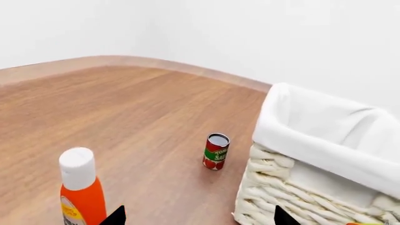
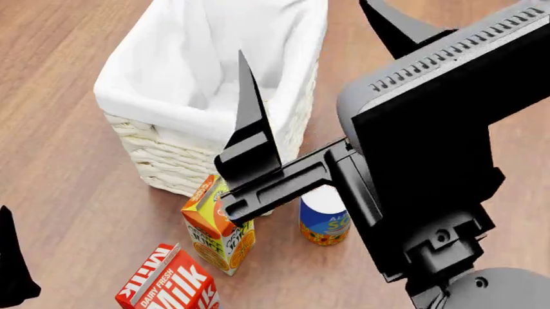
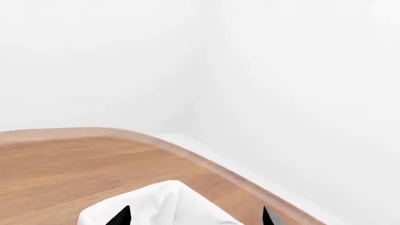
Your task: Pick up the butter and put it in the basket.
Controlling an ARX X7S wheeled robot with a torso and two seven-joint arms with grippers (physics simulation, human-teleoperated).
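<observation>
The butter is in the basket, a sliver of it in view beside my right gripper's finger. The basket (image 2: 185,96), cream wicker with a white cloth liner, stands on the wooden table; the part of its inside that shows is only white cloth but for the butter. My right gripper (image 2: 318,64) hangs over the basket's near right side, its jaws wide apart and empty. In the right wrist view the right gripper (image 3: 194,218) is over a corner of the liner (image 3: 156,206). My left gripper (image 1: 198,220) is open and empty, low over the table, well to the left of the basket.
An orange juice carton (image 2: 219,225), a red-and-white milk carton (image 2: 167,283) and a blue-and-white container (image 2: 325,219) stand in front of the basket. An orange bottle with a white cap (image 1: 81,192) and a tomato sauce can (image 1: 216,151) stand by the left gripper. The table's rounded far edge (image 3: 187,154) meets a white wall.
</observation>
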